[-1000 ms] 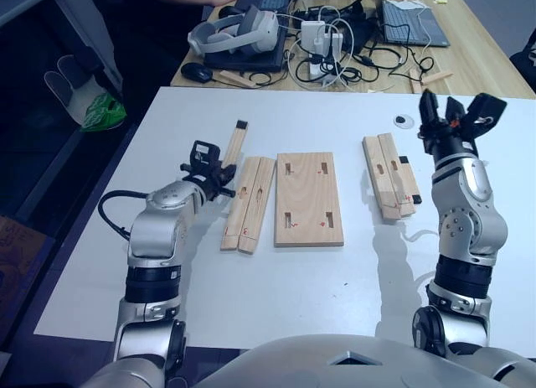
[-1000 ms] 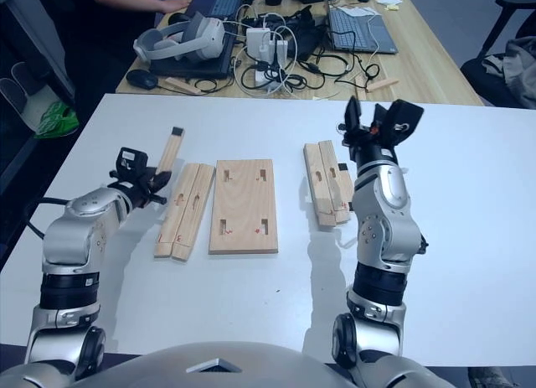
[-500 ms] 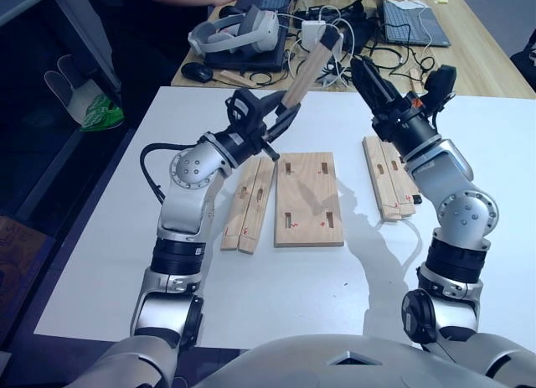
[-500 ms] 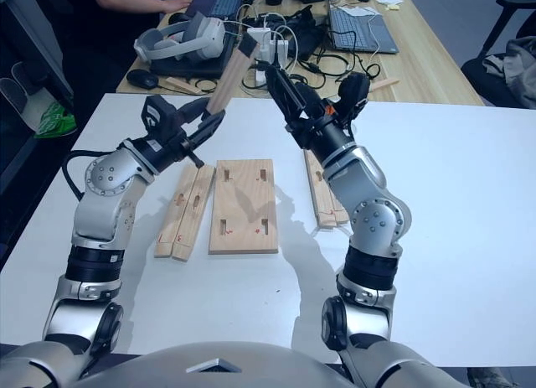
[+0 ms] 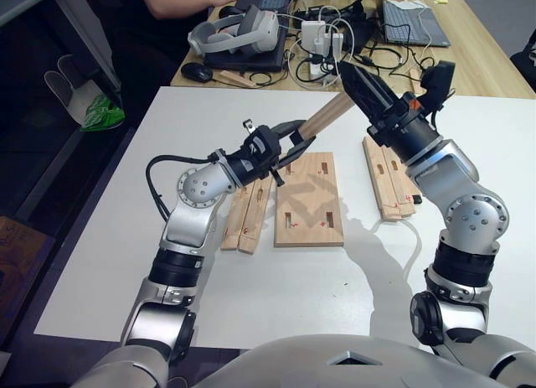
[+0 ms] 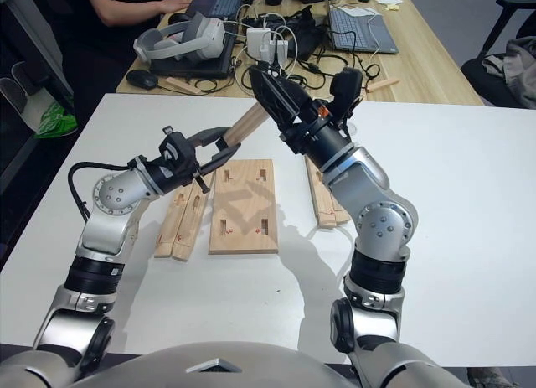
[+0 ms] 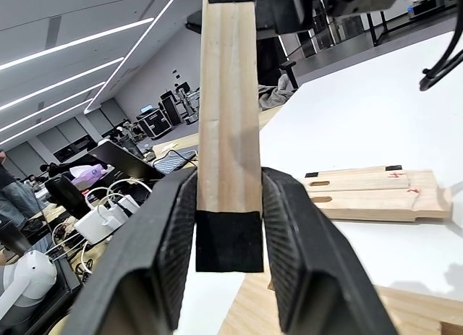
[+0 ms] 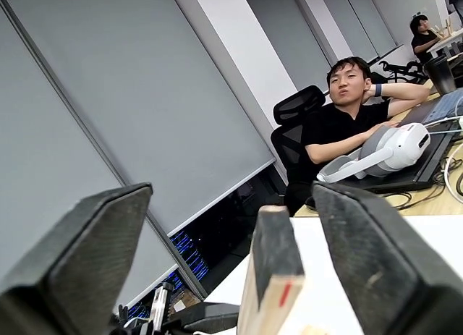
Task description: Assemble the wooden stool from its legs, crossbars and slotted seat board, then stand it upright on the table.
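My left gripper (image 5: 287, 138) is shut on the black-tipped end of a wooden crossbar (image 5: 323, 117) and holds it in the air over the far edge of the slotted seat board (image 5: 308, 199). The crossbar slants up toward my right gripper (image 5: 392, 78), which is open. In the right wrist view the crossbar's far end (image 8: 273, 277) lies between the spread fingers (image 8: 87, 241) with a gap on each side. In the left wrist view the pads (image 7: 173, 241) clamp the crossbar (image 7: 228, 96). Two wooden pieces (image 5: 247, 205) lie left of the board, and others (image 5: 390, 180) lie to its right.
The white table (image 5: 126, 262) has open room in front of the board. Behind it stands a wooden desk (image 5: 469, 65) with a headset (image 5: 234, 32), laptops and cables. A green bag (image 5: 102, 113) sits off the table's left edge.
The left gripper lifted the crossbar off the table, then lowered and tipped it toward the right. The right gripper swung in and brought its open fingers around the crossbar's far end.
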### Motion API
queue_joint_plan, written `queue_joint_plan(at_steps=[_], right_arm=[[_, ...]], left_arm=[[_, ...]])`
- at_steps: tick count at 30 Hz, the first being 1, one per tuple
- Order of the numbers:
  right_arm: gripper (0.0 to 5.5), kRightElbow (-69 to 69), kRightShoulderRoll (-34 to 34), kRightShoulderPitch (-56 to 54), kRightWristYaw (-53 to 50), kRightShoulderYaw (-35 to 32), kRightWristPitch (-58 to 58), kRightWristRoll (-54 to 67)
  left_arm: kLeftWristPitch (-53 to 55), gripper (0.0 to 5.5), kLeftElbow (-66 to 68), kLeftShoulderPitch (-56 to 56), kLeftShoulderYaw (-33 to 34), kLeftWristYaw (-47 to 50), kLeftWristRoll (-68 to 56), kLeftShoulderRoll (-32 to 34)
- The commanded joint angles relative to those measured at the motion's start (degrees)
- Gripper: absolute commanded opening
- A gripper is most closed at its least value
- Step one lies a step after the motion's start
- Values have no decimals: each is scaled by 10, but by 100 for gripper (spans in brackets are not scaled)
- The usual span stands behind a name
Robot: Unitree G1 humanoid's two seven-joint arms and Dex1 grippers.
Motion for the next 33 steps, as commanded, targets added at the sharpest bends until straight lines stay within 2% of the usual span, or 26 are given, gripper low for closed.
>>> queue_joint_plan(at_steps=[1,21,28,29,33], right_arm=[[341,11,1,14,-11,1,2,7],[49,19,10,21,-34,7,0,23],[40,27,12,13,-40,5,-11,17],[40,28,14,11,-43,4,-14,16],[40,31,22,8,-58,-8,-37,15]], left_arm=[[-3,128,-7,6,-5,-1,4,2],[16,128,-32,11,-17,13,2,-14],[20,128,-29,6,-8,44,9,-33],[18,164,-28,4,-8,48,13,-35],[10,220,-12,-3,-6,74,33,-41]])
